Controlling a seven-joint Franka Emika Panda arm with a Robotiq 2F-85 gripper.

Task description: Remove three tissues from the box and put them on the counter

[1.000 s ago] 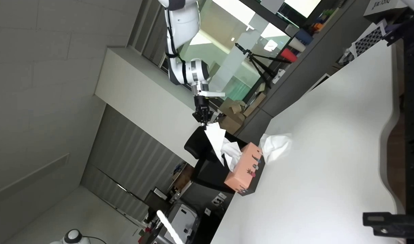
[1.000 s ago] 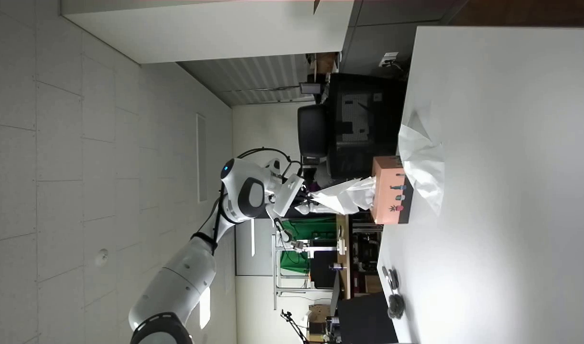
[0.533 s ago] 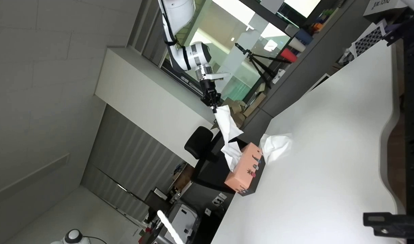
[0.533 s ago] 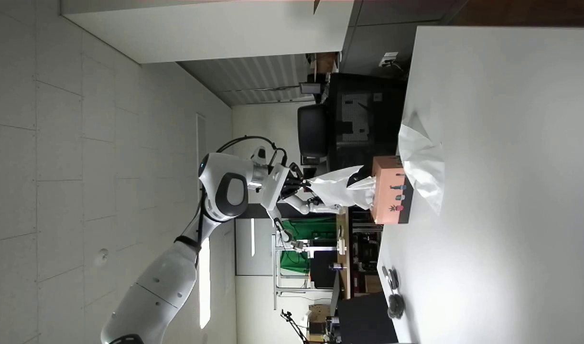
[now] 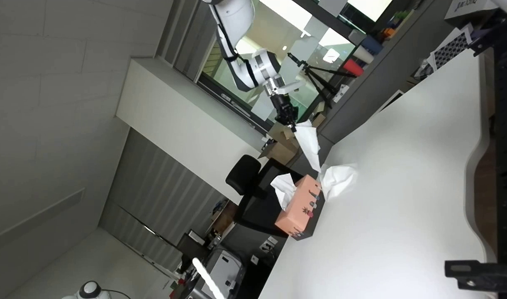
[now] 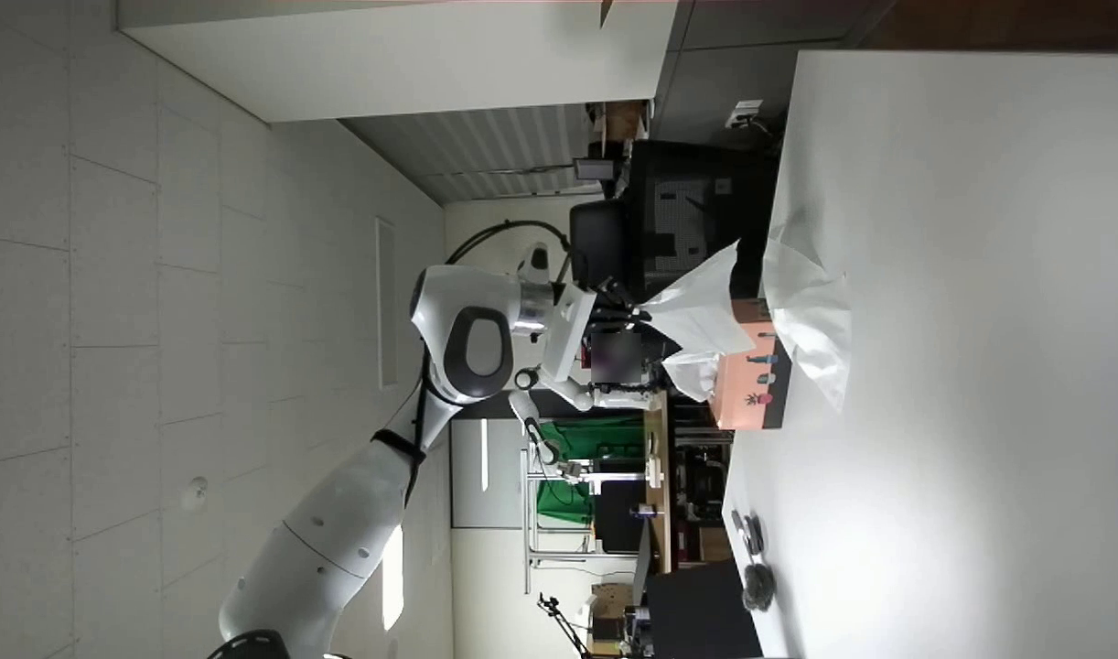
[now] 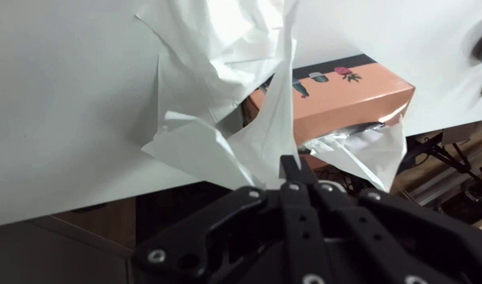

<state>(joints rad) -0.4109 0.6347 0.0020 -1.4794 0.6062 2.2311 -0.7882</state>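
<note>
So the counter (image 5: 394, 216) is huge, a plain white slab with a wide open stretch across most of it. In an exterior view one long edge has a curvy scoop in it; the opposite edge is where the stuff's bunched up.

The arm (image 6: 449, 320) hangs in from up high, bent at the wrist. The chair (image 5: 259, 209) stands past that busy edge, can't tell how far back.

The box (image 5: 300, 209) is upright and right by the same edge. It hides the edge line, so no clue how much counter is left behind it.

The loose tissue (image 5: 338, 181) lies crumpled on the counter just beside one end of the box, and the wrist view shows a strip of white between it and the edge. One sheet or more, I can't tell. The held tissue (image 5: 308, 143) dangles in the air, out of the box: an exterior view shows a gap between it and the box tissue (image 5: 283, 189), which pokes up out of the top. The dangling one's lower tip is near the loose tissue, but whether they touch is hard to say.

The gripper (image 5: 294, 127) has its fingers together, pinched on one end of the held tissue. Open air between it and the box. Whether it's over the counter or just past the edge, I can't tell.
</note>
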